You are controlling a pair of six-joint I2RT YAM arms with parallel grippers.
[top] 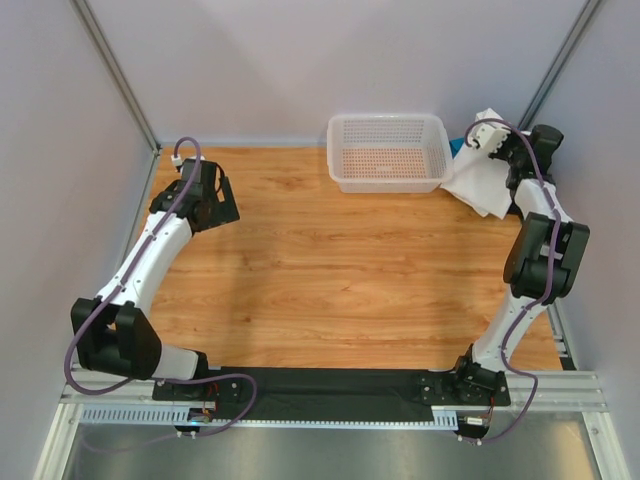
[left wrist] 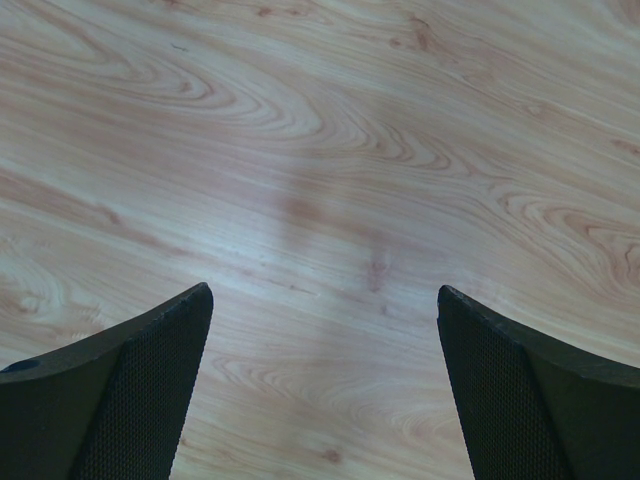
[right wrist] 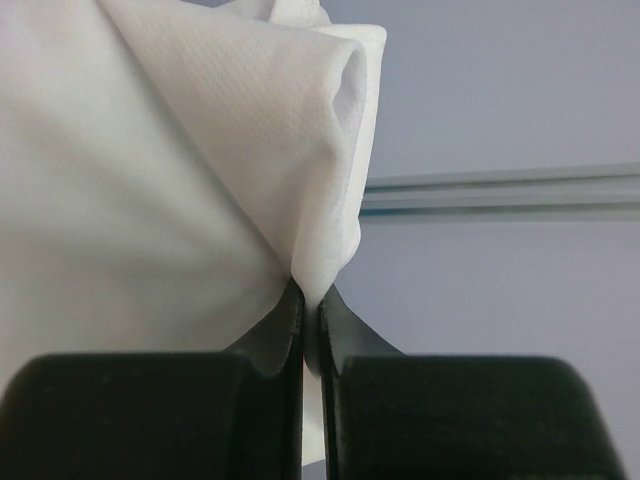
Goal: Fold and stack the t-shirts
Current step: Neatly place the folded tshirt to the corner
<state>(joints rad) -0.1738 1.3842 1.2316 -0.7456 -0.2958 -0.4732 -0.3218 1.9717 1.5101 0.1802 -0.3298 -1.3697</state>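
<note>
White t-shirt (right wrist: 150,180) spills past the right wrist view's top and left edges; from above, a teal-blue scrap (top: 457,147) peeks from behind the basket (top: 390,182), too small to identify.

Crumpled white t-shirt (top: 480,182), far-right table corner

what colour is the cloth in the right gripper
Plain white t-shirt, pinched in the right gripper; shows best in the right wrist view.

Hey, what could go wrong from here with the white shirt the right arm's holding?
The right tool pinches only a thin fold of the white t-shirt, so the cloth may slip free. The shirt also hangs right beside the basket and could catch its rim when dragged across.
</note>
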